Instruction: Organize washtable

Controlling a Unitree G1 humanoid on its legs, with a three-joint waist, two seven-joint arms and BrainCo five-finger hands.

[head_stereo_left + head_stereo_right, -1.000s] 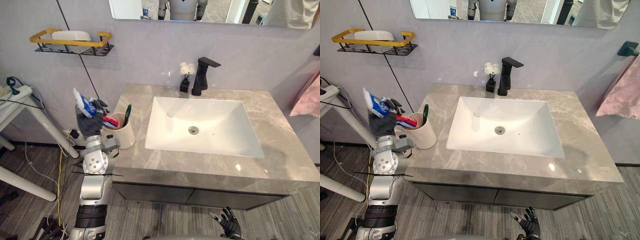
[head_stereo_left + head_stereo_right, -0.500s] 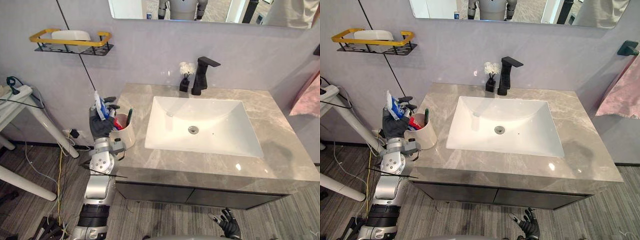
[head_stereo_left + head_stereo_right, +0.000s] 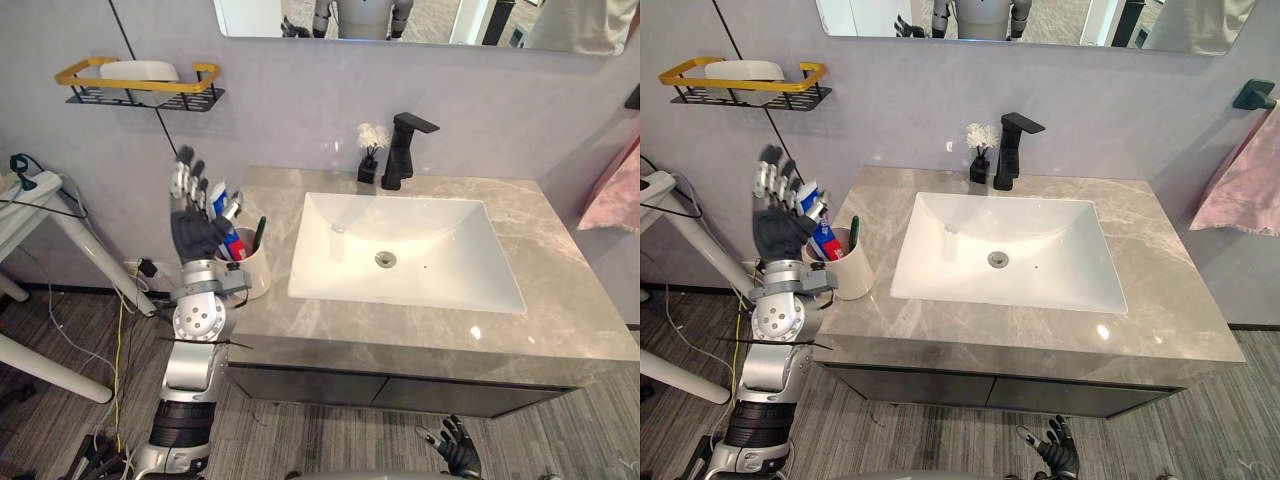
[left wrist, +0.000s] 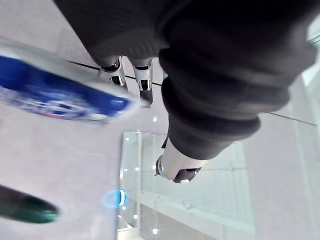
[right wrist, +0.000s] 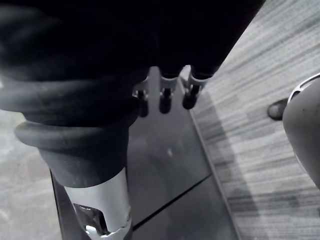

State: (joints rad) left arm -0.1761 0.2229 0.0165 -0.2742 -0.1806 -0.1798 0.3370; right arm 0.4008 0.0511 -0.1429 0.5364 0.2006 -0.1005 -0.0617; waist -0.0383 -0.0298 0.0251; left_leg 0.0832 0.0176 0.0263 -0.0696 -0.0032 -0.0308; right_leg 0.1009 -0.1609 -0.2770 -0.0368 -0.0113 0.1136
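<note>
Toothpaste tube [image 3: 228, 232], gripped a second ago, now stands in the cup [image 3: 252, 272]; left hand [image 3: 195, 235] beside it, fingers splayed apart.

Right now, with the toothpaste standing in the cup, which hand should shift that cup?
Left. The left hand is open right beside the cup and toothpaste at the left edge of the counter; the right hand hangs low below the counter front, far from it.

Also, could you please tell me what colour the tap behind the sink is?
Black; the tap shows best in the left eye view.
</note>
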